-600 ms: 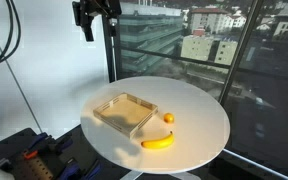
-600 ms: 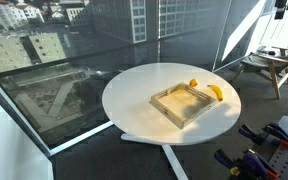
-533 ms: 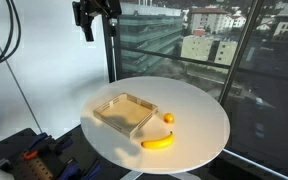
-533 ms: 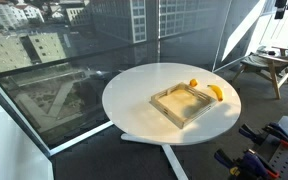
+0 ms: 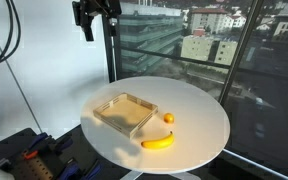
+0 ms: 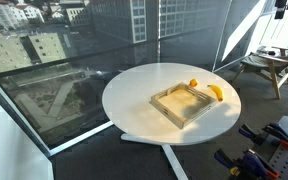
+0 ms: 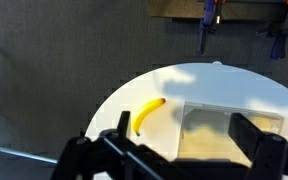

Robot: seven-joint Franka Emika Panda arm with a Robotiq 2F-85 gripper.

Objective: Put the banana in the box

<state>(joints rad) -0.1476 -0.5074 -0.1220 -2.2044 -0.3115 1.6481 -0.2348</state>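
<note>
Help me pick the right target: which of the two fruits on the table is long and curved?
The yellow banana; the other fruit, beside it, is small, round and orange.

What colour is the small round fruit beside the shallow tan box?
Orange; the small round fruit shows best in an exterior view.

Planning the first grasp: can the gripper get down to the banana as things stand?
Probably yes. The gripper hangs high above the table; the banana lies uncovered beside the box, apart from it and from the orange fruit, so the way down looks free.
</note>
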